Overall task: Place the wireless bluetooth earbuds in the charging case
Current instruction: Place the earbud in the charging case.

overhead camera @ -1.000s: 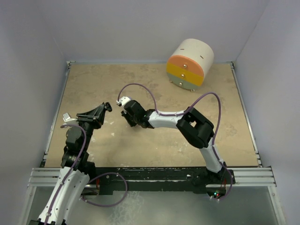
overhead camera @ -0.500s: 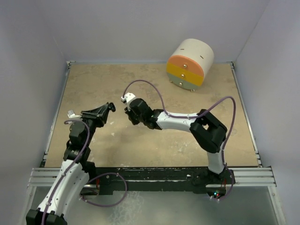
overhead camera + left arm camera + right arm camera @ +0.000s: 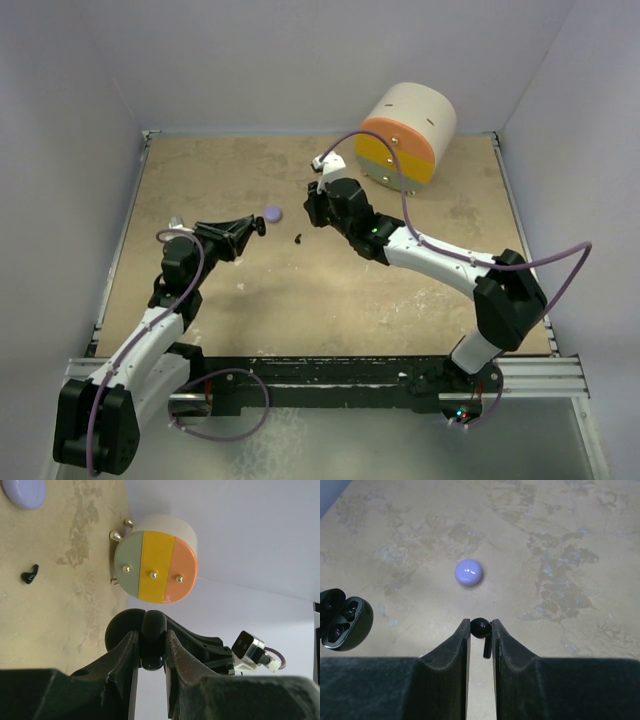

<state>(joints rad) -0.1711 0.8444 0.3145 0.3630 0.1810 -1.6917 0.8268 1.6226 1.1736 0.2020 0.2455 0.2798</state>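
Right wrist alone shows right claw [image 3: 480,623] pinching earbud [image 3: 480,627].

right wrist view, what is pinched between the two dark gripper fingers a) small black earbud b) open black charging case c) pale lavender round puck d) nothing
a, the right gripper is closed on the small black earbud, while the pale lavender round puck lies ahead of it and the open black charging case shows off to the left.
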